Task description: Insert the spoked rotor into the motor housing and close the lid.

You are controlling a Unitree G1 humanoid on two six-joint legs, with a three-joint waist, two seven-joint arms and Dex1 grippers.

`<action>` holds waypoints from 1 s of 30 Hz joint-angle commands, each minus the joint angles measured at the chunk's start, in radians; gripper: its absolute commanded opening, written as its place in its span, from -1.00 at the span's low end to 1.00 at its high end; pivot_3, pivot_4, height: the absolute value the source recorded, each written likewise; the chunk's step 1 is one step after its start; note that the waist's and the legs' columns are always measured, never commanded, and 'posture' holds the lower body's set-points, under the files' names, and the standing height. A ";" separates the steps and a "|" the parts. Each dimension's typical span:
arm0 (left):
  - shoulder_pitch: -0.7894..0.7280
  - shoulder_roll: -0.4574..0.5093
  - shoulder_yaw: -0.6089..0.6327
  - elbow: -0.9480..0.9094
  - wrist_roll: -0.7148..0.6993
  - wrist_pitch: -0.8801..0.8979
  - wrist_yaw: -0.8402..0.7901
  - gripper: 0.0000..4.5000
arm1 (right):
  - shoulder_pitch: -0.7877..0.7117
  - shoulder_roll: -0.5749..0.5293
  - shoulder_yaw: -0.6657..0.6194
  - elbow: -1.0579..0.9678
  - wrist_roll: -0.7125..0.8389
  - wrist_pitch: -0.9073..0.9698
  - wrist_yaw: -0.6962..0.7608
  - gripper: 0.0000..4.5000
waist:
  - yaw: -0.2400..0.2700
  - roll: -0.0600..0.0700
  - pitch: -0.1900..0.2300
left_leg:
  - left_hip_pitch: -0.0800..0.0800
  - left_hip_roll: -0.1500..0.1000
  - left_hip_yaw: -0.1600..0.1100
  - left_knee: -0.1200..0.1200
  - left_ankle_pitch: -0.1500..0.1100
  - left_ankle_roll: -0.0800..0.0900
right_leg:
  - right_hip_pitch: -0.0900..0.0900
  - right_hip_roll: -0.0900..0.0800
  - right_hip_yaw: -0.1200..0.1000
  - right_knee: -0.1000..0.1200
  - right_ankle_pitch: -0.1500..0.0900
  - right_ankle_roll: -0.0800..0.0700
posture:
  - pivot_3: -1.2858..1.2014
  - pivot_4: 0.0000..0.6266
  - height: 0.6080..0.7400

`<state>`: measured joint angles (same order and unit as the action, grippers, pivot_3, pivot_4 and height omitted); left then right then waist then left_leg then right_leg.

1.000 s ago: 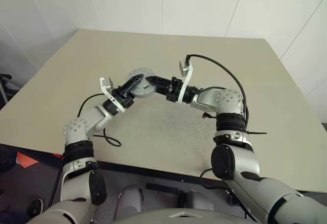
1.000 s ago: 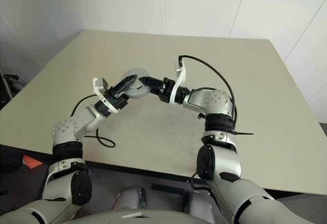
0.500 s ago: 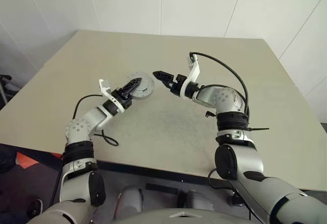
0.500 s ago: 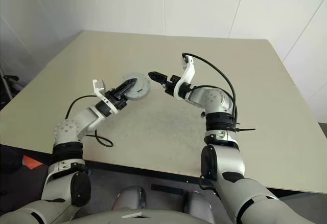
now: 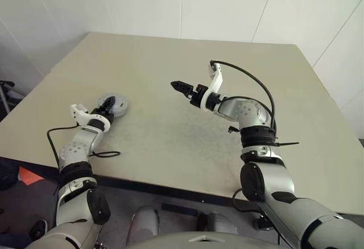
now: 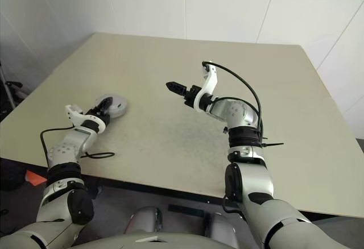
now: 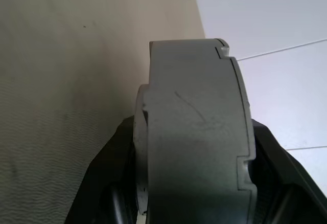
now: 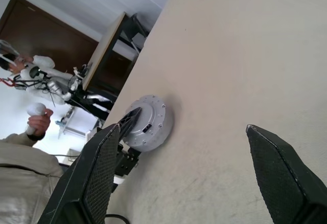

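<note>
At the near left edge of the surface (image 5: 170, 118), the left gripper (image 5: 106, 109) has its jaws pinching the closed motor housing (image 5: 112, 104). Farther, near the middle, the right gripper (image 5: 176, 84) hovers, jaws spread wide, holding nothing.

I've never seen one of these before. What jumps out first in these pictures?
A round grey motor housing sits near the table's left edge, gripped by the left end effector. The right end effector hovers open above the table's middle. A person stands in the background.
</note>
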<state>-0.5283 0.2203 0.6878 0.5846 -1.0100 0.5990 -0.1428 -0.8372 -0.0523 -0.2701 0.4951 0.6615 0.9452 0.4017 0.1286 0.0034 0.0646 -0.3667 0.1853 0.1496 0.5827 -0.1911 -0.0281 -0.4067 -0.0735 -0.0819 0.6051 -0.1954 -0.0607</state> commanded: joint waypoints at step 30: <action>-0.070 0.364 -0.009 -0.031 0.150 -0.085 -0.186 0.99 | -0.049 -0.028 0.057 0.036 -0.101 -0.172 0.069 1.00 | -0.005 -0.002 -0.001 | 0.003 0.000 0.000 0.000 0.000 0.000 | 0.001 0.000 0.000 0.002 -0.002 -0.003 | 0.03 -1.00 1.00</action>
<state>-0.5696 0.5589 0.6995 0.5979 -0.8858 0.5380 -0.2995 -0.8621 -0.0770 -0.2312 0.5789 0.5782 0.8440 0.4392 0.1236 0.0011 0.0640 -0.3641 0.1856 0.1497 0.5828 -0.1908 -0.0287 -0.4061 -0.0734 -0.0815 0.6071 -0.1973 -0.0641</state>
